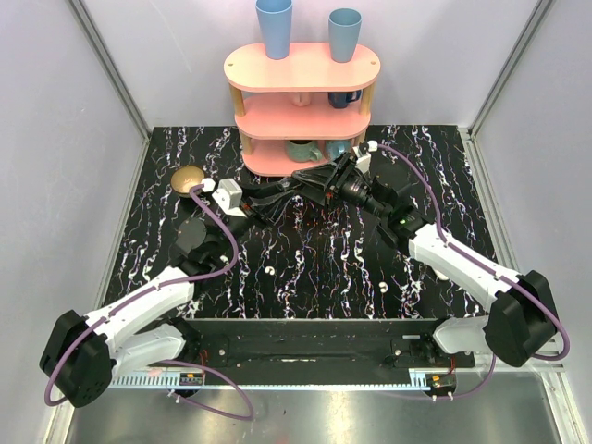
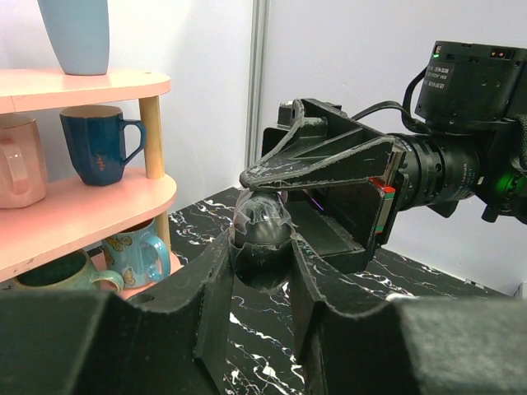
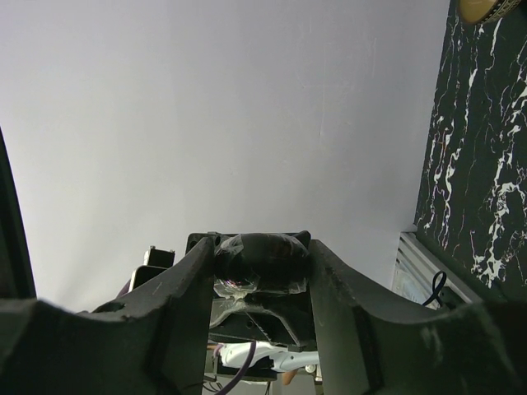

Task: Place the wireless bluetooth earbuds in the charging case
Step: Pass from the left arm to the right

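- Charging case (image 2: pixel 262 234), a dark glossy egg-shaped pod, hangs above the black marbled worktop (image 1: pixel 305 264), clamped tight in the left tool (image 2: pixel 260 255).
- We see the right tool (image 3: pixel 262 251) partly open astride the pod's top; whether it grips, we cannot tell.
- Print on the black camera housing (image 2: pixel 469 74) is too small to read.

The charging case (image 2: pixel 262 239) looks dark and glossy, a smooth plastic shell with bright reflections on it. The fingers (image 2: pixel 202 304) of the left gripper (image 2: pixel 262 257) are matt black plastic with a slightly rough, grainy surface. The table (image 1: pixel 305 268) has a smooth black top with white marble veins. The shelf (image 2: pixel 74 218) is matt pink, its posts (image 2: pixel 151 136) are pale wood, and the dark blue mug (image 2: pixel 99 144) on it is glossy ceramic.
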Controlling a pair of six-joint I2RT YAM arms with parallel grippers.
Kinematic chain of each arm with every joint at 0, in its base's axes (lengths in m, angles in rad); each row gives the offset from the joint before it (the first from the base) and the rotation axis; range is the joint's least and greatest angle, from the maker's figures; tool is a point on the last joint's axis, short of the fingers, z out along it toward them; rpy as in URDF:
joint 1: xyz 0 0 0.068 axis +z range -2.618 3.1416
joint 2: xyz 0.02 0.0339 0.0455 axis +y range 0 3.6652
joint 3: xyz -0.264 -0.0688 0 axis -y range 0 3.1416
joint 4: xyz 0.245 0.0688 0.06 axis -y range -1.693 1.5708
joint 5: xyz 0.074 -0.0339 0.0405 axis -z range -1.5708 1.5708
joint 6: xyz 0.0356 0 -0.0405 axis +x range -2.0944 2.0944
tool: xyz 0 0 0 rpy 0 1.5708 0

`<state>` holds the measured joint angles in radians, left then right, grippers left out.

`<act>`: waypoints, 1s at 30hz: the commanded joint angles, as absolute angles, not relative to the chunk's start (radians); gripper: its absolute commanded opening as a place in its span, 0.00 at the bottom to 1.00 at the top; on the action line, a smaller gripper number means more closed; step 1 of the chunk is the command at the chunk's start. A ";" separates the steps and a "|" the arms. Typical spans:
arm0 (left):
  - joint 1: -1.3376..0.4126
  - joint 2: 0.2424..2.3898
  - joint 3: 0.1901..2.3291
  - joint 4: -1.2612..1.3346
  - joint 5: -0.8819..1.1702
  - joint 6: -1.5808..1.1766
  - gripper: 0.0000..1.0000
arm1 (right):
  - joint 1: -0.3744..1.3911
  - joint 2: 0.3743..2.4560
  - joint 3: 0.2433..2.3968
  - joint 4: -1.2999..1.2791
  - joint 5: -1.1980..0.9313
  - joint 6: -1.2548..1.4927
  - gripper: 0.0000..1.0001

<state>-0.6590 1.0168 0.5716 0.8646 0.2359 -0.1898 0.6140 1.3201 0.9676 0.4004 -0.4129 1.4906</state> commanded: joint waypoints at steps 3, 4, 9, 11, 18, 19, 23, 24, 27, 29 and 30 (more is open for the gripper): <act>-0.666 1.023 0.611 0.890 0.232 -0.196 0.14 | 0.617 1.302 0.966 0.479 -0.456 1.505 0.34; -0.666 1.025 0.612 0.887 0.232 -0.199 0.17 | 0.617 1.299 0.966 0.480 -0.456 1.505 0.30; -0.667 1.029 0.620 0.873 0.235 -0.213 0.27 | 0.617 1.295 0.954 0.494 -0.451 1.509 0.19; -0.666 1.031 0.621 0.871 0.241 -0.215 0.31 | 0.615 1.296 0.953 0.506 -0.451 1.520 0.18; -0.666 1.032 0.626 0.856 0.253 -0.218 0.39 | 0.614 1.307 0.933 0.554 -0.459 1.563 0.14; -0.666 1.032 0.627 0.854 0.255 -0.218 0.40 | 0.612 1.307 0.934 0.554 -0.460 1.566 0.14; -0.666 1.035 0.627 0.853 0.256 -0.216 0.47 | 0.607 1.305 0.931 0.551 -0.460 1.569 0.14; -0.666 1.035 0.627 0.853 0.255 -0.215 0.48 | 0.609 1.305 0.931 0.552 -0.460 1.569 0.14; -0.666 1.037 0.626 0.857 0.252 -0.212 0.49 | 0.607 1.304 0.928 0.551 -0.460 1.574 0.14; -0.666 1.042 0.627 0.867 0.253 -0.213 0.49 | 0.607 1.307 0.927 0.551 -0.460 1.574 0.14; -0.667 1.045 0.627 0.870 0.249 -0.216 0.49 | 0.607 1.307 0.927 0.551 -0.460 1.577 0.14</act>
<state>-0.6609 1.0374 0.5831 0.8135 0.2386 -0.2115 0.6094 1.3197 0.9268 0.4973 -0.4389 1.5608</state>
